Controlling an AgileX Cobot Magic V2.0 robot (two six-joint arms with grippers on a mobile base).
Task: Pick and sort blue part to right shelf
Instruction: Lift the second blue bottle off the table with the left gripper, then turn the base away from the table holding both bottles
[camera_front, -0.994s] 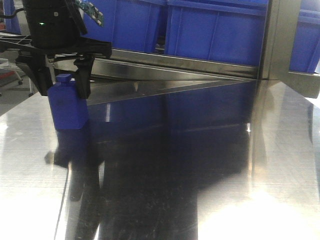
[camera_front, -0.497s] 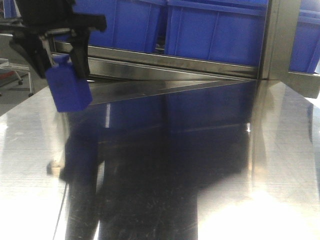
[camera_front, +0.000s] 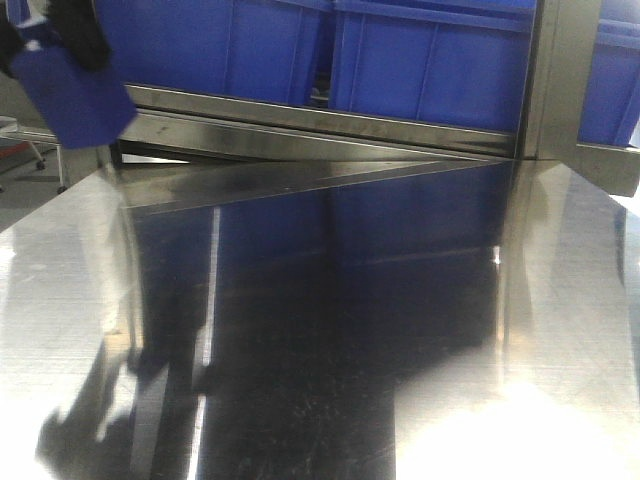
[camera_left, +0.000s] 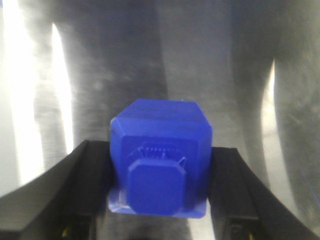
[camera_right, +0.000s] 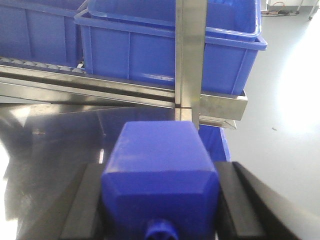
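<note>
We are clamping the blue part (camera_left: 159, 140) between our left gripper's (camera_left: 160, 157) black jaws, and in the front view it is hanging tilted at the upper left, clear of the steel tabletop (camera_front: 350, 330). Our right gripper (camera_right: 160, 170) is squeezing a second blue part (camera_right: 157, 150) at bottom centre, below the right shelf (camera_right: 187, 55).

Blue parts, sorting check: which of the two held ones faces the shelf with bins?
The right-hand blue part, held by the right gripper: shelf and blue bins stand ahead. The left-hand blue part, in the left gripper, has only tabletop behind.
</note>
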